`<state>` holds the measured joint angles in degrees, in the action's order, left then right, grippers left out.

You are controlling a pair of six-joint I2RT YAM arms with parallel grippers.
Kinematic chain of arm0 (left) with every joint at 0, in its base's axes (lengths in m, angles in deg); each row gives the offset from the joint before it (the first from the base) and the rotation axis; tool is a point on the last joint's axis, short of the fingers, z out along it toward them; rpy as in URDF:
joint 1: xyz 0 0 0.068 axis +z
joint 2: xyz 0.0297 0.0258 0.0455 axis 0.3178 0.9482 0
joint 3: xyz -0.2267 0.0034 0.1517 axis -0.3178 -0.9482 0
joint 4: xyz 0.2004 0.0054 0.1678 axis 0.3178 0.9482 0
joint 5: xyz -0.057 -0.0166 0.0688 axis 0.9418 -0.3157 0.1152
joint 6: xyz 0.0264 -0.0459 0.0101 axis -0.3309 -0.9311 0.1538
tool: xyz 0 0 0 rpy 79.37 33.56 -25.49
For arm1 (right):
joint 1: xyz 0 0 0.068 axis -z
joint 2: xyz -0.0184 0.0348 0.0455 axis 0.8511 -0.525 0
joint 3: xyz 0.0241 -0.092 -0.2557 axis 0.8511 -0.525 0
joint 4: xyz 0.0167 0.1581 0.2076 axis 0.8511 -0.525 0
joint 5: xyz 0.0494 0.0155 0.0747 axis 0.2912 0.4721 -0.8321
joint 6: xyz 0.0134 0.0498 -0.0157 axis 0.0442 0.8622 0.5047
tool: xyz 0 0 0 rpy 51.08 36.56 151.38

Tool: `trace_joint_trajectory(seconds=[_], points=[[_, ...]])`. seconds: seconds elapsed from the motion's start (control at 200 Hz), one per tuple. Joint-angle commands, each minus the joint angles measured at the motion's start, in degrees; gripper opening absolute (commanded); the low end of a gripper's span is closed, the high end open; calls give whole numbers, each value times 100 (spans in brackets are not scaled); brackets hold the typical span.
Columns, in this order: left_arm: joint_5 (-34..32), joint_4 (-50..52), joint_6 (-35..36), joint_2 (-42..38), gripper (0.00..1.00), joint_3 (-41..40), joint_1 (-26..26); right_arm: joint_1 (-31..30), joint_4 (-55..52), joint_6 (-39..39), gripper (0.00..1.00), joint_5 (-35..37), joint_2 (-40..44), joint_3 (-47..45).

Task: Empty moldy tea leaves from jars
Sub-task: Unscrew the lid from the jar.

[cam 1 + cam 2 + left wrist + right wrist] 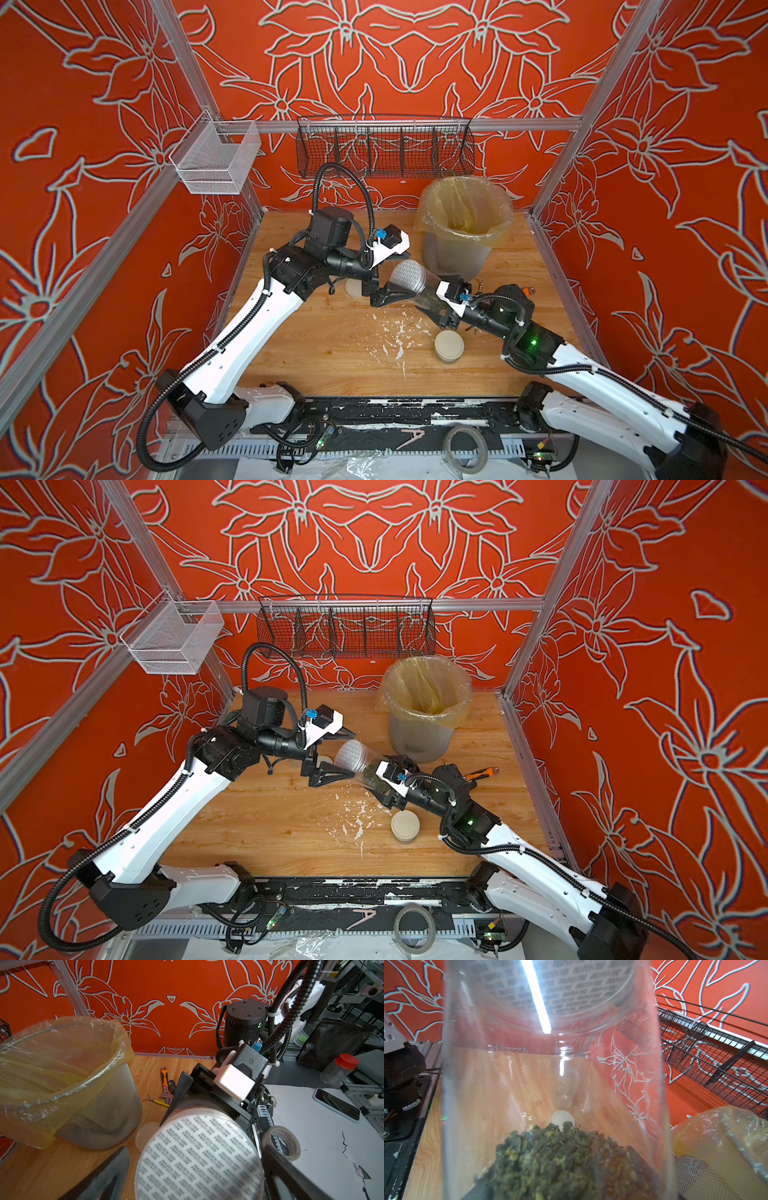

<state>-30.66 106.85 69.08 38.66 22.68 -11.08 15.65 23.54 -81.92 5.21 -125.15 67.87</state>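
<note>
Midair, jar (420, 289) in R end effector's (446, 301) pinch, dotted lid (409, 274) between L end effector's (401, 275) spread fingers (108, 1176)

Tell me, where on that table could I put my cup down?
The table is bare at front left, between the left arm and the white flakes. Crowded: around the bin, held jar, squat jar and tools.

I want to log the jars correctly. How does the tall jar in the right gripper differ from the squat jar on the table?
The tall jar is held tilted in the right gripper; the squat jar stands upright on the table. The tall jar's lid is white with dense print; the squat jar's is plain cream. Tea leaves show through the tall jar; the squat jar's contents cannot be seen. Both are round and lidded.
</note>
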Motion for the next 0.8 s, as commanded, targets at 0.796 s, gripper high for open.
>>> trace_joint_trajectory(seconds=[0.796], points=[[-221,36,-709,68,74,229,-37,23,-128,-381,33,568,-155,270]])
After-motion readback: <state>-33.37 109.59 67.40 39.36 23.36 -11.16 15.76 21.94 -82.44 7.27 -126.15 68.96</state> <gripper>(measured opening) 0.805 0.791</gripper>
